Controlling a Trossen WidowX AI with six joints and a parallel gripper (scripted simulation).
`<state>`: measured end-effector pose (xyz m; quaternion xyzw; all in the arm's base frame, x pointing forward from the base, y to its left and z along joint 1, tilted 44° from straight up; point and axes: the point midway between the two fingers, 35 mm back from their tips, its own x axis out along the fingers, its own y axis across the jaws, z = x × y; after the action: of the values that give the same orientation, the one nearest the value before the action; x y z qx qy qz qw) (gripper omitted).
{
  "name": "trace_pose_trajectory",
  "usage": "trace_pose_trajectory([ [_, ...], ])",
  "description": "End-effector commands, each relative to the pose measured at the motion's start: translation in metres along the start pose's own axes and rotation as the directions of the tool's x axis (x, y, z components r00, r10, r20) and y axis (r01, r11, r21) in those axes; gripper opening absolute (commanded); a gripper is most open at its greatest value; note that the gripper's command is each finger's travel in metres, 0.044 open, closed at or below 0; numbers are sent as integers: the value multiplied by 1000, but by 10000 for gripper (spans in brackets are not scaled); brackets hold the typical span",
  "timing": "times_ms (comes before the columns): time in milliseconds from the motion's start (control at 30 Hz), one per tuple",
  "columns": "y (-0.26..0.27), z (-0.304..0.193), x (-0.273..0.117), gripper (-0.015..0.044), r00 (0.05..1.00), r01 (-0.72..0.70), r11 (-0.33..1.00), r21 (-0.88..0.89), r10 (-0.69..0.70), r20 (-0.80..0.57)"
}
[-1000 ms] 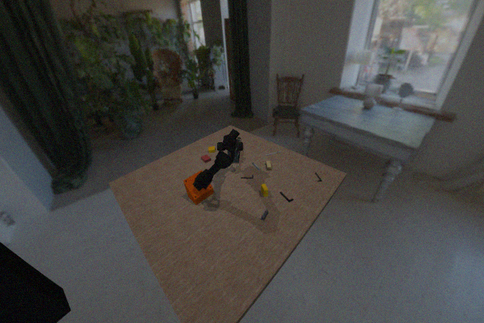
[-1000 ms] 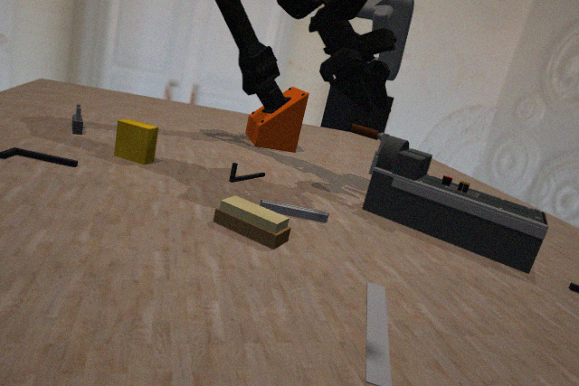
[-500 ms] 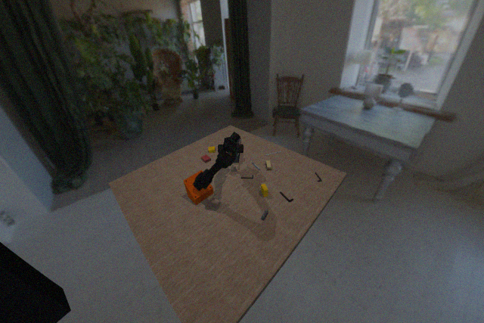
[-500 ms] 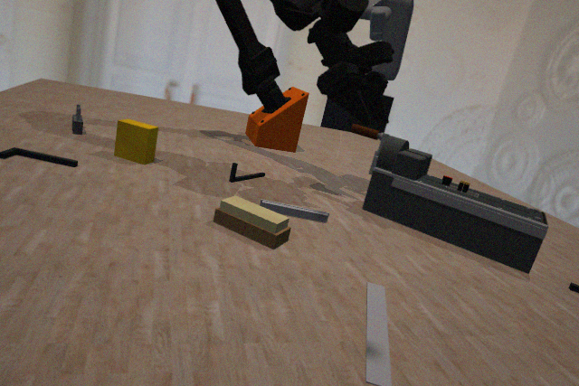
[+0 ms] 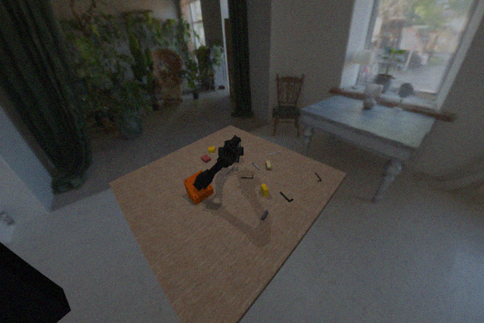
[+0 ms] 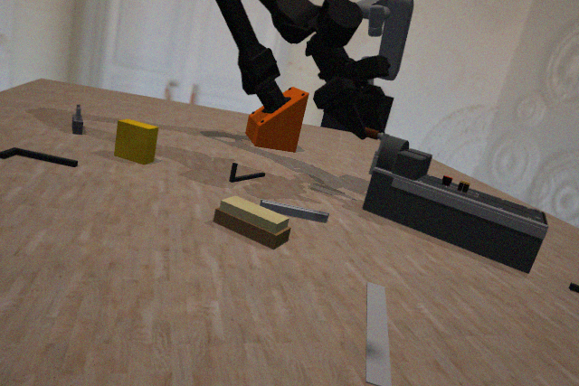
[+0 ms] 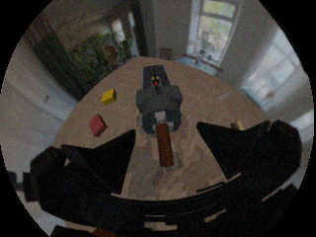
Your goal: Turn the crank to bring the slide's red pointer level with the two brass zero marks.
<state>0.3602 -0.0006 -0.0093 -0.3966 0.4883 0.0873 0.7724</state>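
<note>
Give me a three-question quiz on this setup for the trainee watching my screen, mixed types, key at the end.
1. True or false: the gripper is shut on the crank's brown handle.
2. Multiple choice: on the slide machine, the red pointer is
A) level with the brass zero marks
B) on the crank side of them
C) past them, away from the crank
3. Fill in: the tapered block under the arm's base is coloured ____.

Key: 1 false; 2 B; 3 orange.
</note>
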Motion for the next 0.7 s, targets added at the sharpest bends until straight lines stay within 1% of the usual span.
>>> trace_pose_trajectory([
  [0,6,-10,6,440,1000,-15,1000,-9,15,-12],
  [333,6,-17,11,440,1000,-14,1000,-9,14,-12],
  [667,6,-17,11,177,1000,-14,1000,-9,14,-12],
])
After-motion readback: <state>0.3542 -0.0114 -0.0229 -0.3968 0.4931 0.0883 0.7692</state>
